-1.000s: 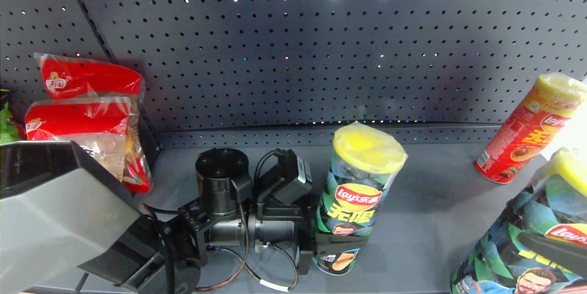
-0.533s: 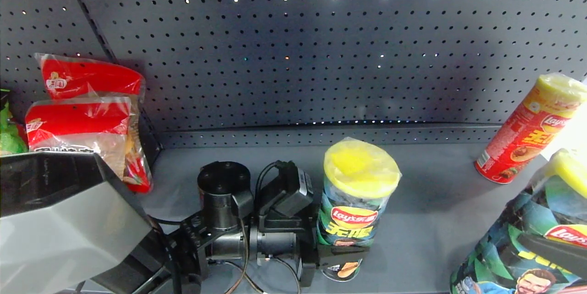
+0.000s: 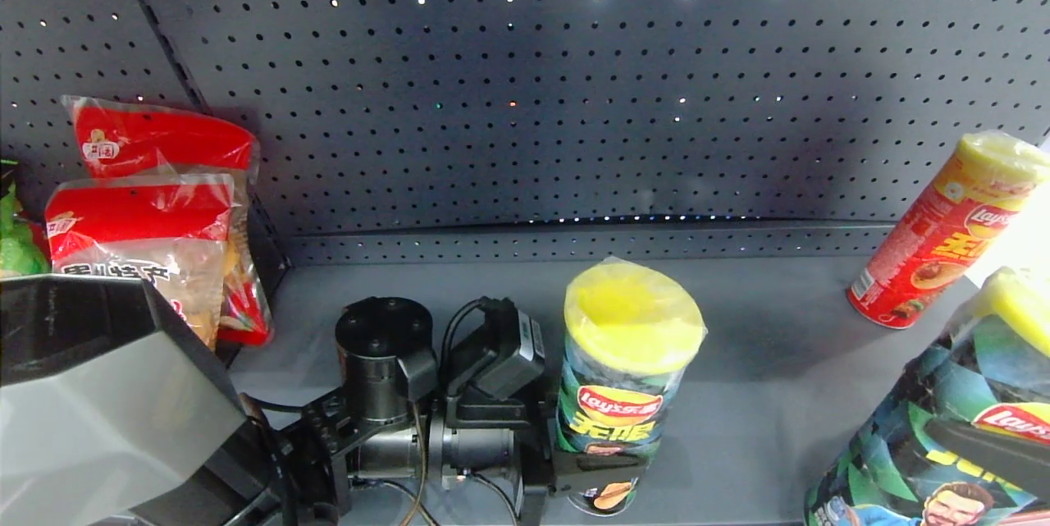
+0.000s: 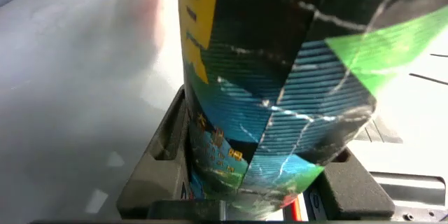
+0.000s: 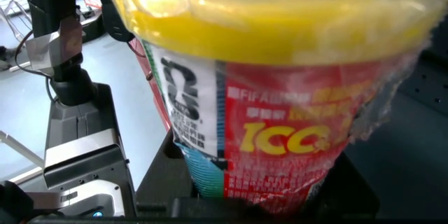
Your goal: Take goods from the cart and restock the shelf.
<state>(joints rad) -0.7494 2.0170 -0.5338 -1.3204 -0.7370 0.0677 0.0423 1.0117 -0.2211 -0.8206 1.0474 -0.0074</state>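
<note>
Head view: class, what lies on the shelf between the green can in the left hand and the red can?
Nothing: the head view shows bare shelf between the green can in the left hand and the red can.

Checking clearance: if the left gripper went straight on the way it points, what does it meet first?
The left gripper, shut on a green chip can, points to the robot's right along the shelf. Past bare shelf it likely meets the other green can in the right gripper; depth unclear.
</note>
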